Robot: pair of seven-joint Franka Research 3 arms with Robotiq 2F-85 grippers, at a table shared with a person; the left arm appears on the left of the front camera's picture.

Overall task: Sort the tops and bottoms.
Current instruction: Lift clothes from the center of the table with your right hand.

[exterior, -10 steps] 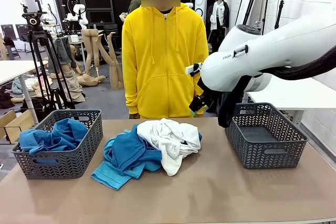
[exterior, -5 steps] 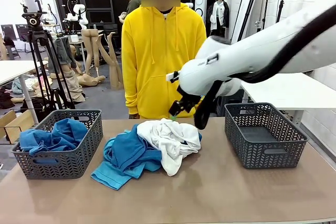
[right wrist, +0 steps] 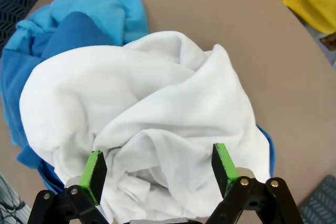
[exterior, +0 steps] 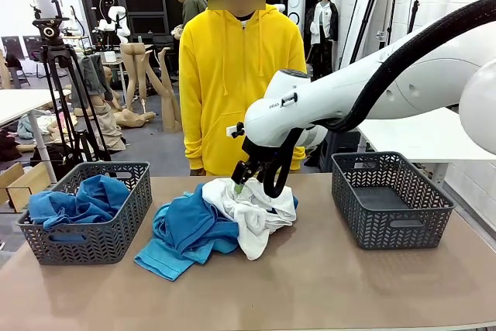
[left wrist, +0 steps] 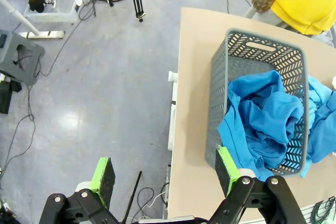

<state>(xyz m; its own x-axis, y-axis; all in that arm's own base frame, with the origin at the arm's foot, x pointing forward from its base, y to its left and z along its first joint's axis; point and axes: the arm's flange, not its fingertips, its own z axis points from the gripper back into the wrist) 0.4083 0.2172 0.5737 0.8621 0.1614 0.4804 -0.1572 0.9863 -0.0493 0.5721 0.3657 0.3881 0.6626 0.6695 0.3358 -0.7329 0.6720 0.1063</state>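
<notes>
From the front, I can't tell whether the right hand [exterior: 256, 186] touches the white garment [exterior: 260, 208]; its tips blend into the folds. That garment buries much of the blue clothes [exterior: 190, 226]. On my left wrist camera, they run off the right edge.

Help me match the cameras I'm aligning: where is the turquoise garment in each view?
Front view: turquoise garment left of centre, lower left of the white garment.
Left wrist view: turquoise garment at the right edge, past the grey basket.
Right wrist view: turquoise garment at top left.
Shared landmark: the yellow hoodie.
</notes>
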